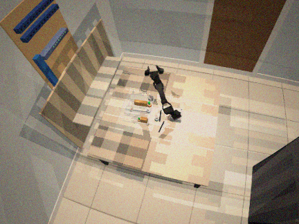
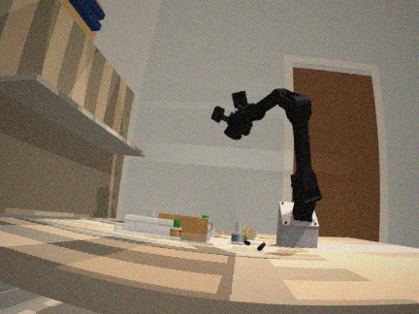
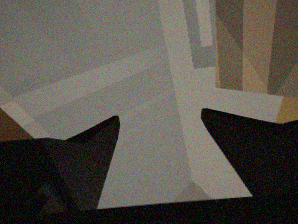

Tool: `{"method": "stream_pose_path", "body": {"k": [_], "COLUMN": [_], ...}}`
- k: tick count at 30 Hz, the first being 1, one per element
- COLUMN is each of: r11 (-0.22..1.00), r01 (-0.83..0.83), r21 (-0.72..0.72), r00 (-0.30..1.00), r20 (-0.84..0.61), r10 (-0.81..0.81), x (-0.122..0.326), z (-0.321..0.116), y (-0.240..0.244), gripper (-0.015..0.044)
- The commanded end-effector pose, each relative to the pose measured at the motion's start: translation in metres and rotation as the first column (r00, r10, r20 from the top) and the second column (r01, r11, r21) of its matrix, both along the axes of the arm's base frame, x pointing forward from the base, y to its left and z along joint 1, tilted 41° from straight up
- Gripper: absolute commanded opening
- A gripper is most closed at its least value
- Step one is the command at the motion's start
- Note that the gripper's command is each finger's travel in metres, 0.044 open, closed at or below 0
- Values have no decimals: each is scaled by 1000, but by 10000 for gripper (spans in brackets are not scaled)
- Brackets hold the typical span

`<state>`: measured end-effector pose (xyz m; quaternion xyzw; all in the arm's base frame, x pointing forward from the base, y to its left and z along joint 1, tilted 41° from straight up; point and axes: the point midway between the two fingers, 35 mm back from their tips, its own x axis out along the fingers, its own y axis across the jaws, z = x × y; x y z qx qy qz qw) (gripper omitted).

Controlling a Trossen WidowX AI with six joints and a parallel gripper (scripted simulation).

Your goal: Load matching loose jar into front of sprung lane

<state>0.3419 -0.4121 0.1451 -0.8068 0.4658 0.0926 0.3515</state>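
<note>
We are holding the gripper (image 1: 153, 68) (image 2: 229, 107) (image 3: 160, 116) high, wide open, with nothing between its fingers. Below it and well apart, one green-capped jar (image 1: 149, 103) (image 2: 206, 217) is standing at the end of a long block (image 1: 140, 103) (image 2: 167, 218). Next is lying the clear track (image 1: 140, 110) (image 2: 147, 223), which we are taking for the lane. Farther from the gripper, a grey-capped jar (image 1: 156, 118) (image 2: 238, 235) and another green-capped jar (image 1: 139, 119) (image 2: 176, 228) are standing. We cannot tell which jar is the match, so by guessing we are risking the wrong one. Descending sideways, we may be knocking a jar over with an open finger; pushing crookedly, we may be tipping the row; letting go too early, we may be making the pusher snap.
</note>
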Motion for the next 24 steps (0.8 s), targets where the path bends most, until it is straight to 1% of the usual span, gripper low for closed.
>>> {"method": "stream_pose_path", "body": {"k": [1,2,3,5,8,11,15,18,20,22,24], "r11": [1000,999,994,965,878,737,477,253,101,-49,-190], "r01": [-1,-3,-6,-9,2,37,132,240,324,412,499], "r21": [12,49,110,261,479,674,869,937,941,910,846], "r00": [1000,1000,999,997,992,987,972,941,904,848,770], "r20": [5,18,38,80,110,92,-19,-160,-276,-402,-533], "r10": [1,2,2,-12,-62,-133,-234,-298,-328,-346,-350], "x": [1,4,8,17,25,27,20,7,-5,-20,-36], "z": [-1,-5,-10,-24,-42,-59,-78,-87,-91,-93,-93], "y": [2,9,21,50,95,144,212,262,294,325,354], "gripper": [426,440,440,440,440,440,440,440,440,440,440]}}
